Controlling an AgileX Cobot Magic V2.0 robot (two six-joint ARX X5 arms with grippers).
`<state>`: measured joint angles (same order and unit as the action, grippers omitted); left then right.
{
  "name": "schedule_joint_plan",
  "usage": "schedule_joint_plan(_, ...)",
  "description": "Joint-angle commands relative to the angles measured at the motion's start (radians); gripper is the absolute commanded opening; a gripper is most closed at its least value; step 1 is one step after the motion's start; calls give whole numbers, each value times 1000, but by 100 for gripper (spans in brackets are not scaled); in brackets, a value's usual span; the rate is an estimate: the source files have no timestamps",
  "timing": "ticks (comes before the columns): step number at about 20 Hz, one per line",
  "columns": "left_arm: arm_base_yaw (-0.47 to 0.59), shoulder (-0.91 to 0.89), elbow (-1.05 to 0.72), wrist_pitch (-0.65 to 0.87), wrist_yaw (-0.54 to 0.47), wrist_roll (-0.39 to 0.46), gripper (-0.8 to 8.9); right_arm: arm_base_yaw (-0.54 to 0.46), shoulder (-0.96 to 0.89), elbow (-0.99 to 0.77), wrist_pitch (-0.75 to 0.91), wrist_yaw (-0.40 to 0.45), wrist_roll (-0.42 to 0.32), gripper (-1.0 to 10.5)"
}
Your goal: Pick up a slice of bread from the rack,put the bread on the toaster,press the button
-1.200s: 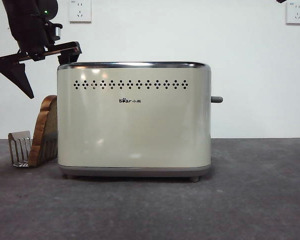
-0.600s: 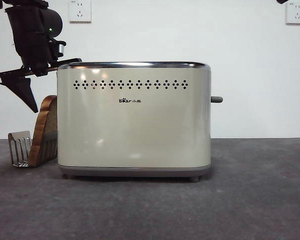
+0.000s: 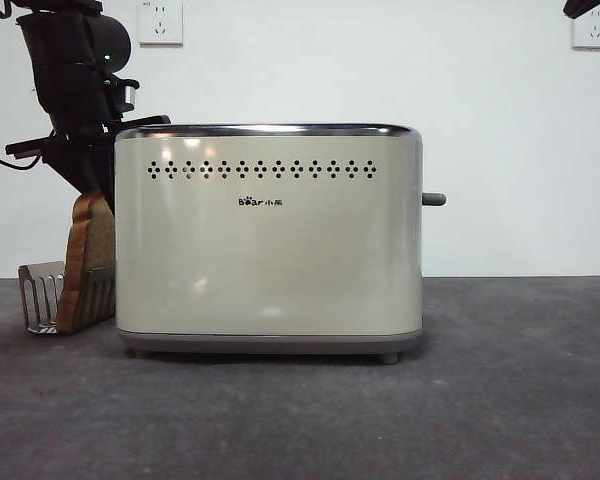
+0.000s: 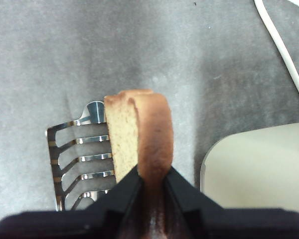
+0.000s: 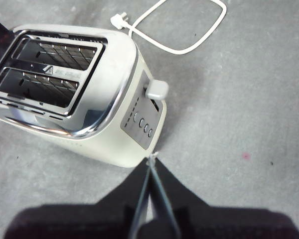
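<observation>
The slice of bread (image 3: pixel 86 262) stands in the wire rack (image 3: pixel 42 297) just left of the cream toaster (image 3: pixel 270 240). My left gripper (image 3: pixel 90 188) has come down on the bread's domed top. In the left wrist view its jaws press both sides of the bread's (image 4: pixel 139 134) crust, with the rack (image 4: pixel 77 159) below. The left gripper (image 4: pixel 152 185) is shut on the slice, which still sits in the rack. The button (image 3: pixel 434 199) sticks out of the toaster's right end. My right gripper (image 5: pixel 150 167) is shut and empty, above the table by the button (image 5: pixel 157 90) end of the toaster (image 5: pixel 114 64).
Both toaster slots (image 5: pixel 50 69) are open and hold nothing. A white power cable (image 5: pixel 189 30) lies looped on the grey table behind the toaster; it also shows in the left wrist view (image 4: pixel 284 55). Two wall sockets (image 3: pixel 160 22) are on the white wall. The right arm's tip (image 3: pixel 585 8) shows top right.
My left gripper has dropped and moved right, from open above the rack to closed on the bread's top. The slice now stands a little more upright. The right arm has barely moved.
</observation>
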<state>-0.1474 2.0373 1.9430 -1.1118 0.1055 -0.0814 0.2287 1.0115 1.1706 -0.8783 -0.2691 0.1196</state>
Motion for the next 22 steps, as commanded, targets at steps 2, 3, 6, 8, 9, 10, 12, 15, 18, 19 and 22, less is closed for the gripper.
schedule_joint_plan(2, 11, 3, 23, -6, -2, 29, -5, 1, 2, 4, -13, 0, -1, 0)
schedule_joint_plan(3, 14, 0, 34, -13, -2, 34, -5, 1, 2, 4, -15, 0, -1, 1)
schedule_joint_plan(6, 21, -3, 112, -55, -2, 49, -4, 1, 2, 4, -15, 0, 3, 0)
schedule_joint_plan(8, 27, -3, 204, -100, -2, 72, -5, 2, 2, 4, -18, 0, 8, 0)
schedule_joint_plan(9, 27, -3, 250, -118, -2, 81, -4, 1, 2, 4, -22, 0, 8, 0)
schedule_joint_plan(10, 27, -3, 311, -147, -2, 95, -5, 2, 2, 4, -28, 0, 8, 0)
schedule_joint_plan(12, 27, -3, 433, -207, -2, 145, -4, 1, 2, 4, -42, 0, 8, 1)
schedule_joint_plan(15, 26, -53, 533, -207, 6, 192, -4, 2, 2, 4, -53, 0, 10, 0)
schedule_joint_plan(18, 12, -152, 544, -208, 7, 244, -4, 2, 2, 4, -77, 0, 11, 0)
schedule_joint_plan(19, 8, -191, 544, -208, 13, 248, -4, 2, 2, 4, -77, 0, 11, 1)
schedule_joint_plan(22, 3, -295, 544, -208, 222, 235, -3, 2, 2, 4, -84, 0, 11, 0)
